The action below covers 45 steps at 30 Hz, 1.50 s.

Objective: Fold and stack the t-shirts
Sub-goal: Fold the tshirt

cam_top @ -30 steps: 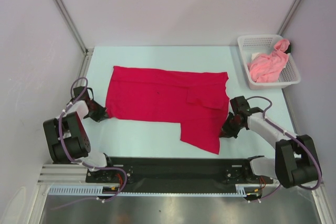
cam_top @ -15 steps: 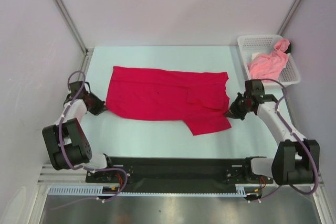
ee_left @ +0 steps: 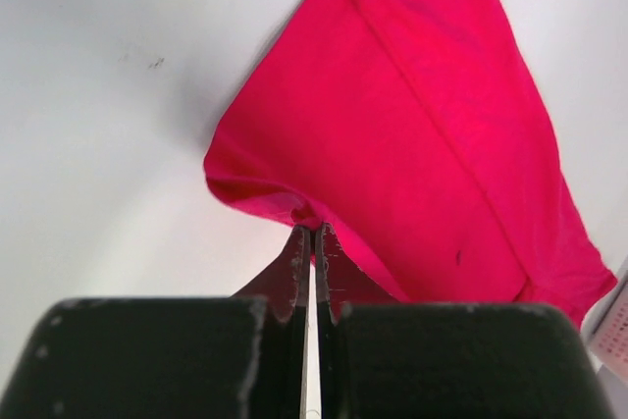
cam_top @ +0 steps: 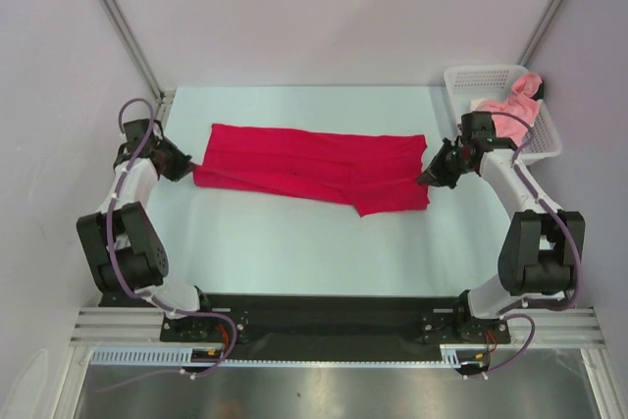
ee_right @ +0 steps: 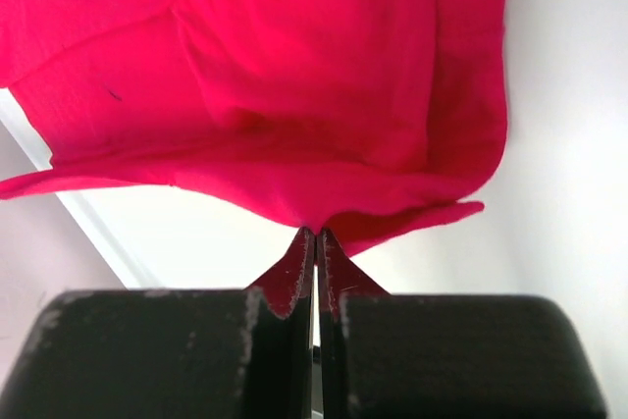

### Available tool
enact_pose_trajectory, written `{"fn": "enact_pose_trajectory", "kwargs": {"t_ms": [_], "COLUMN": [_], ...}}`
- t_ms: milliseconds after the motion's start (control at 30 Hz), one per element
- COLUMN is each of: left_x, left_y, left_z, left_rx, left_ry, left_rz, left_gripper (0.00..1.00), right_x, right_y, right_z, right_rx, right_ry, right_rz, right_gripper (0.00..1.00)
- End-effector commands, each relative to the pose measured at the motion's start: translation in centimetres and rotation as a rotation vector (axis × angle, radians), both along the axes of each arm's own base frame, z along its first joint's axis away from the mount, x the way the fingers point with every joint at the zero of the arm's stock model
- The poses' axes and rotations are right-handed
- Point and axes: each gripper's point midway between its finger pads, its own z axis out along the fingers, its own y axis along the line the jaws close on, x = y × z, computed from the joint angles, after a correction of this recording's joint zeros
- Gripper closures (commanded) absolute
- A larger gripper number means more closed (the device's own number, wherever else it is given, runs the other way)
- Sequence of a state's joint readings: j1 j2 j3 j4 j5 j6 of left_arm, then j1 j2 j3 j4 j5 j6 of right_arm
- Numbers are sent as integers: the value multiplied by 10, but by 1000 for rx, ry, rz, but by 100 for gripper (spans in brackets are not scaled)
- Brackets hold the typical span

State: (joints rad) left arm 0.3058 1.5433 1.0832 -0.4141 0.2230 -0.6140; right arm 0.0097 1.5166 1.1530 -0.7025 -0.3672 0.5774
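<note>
Left hand [cam_top: 190, 166], right hand [cam_top: 426, 181]: t-shirt [cam_top: 304, 169] crosswise

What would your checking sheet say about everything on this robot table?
Surface: pale table, no spills seen.
Job's things: red t-shirt folded into a long strip mid-table; pink t-shirt crumpled in the white basket, far right corner.
Clutter: nothing seen.
Grippers: left gripper and right gripper each have fingers shut on one end of the red t-shirt.
Cables: purple cables loop along both arms.
Surroundings: plain pale walls.
</note>
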Motion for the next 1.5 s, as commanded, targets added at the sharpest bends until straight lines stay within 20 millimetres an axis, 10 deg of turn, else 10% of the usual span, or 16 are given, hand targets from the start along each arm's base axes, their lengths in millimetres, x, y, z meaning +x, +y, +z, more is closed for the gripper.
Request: {"fn": "enact_pose_trajectory", "kwargs": {"t_ms": [0, 700, 1467], "left_x": [29, 82, 110], "left_y": [1, 6, 3], "left_z": [16, -16, -46], "left_rx": [-9, -52, -50], "left_ry": [-59, -6, 72], "left_rz": [4, 28, 11], "left_gripper": [100, 100, 100], "right_x": [15, 99, 126], "right_y": [-6, -7, -18], "right_z": [11, -2, -37], "right_rx": [23, 117, 87], "right_ry": [-19, 33, 73], "right_rz": [15, 66, 14], "right_gripper": [100, 100, 100]}}
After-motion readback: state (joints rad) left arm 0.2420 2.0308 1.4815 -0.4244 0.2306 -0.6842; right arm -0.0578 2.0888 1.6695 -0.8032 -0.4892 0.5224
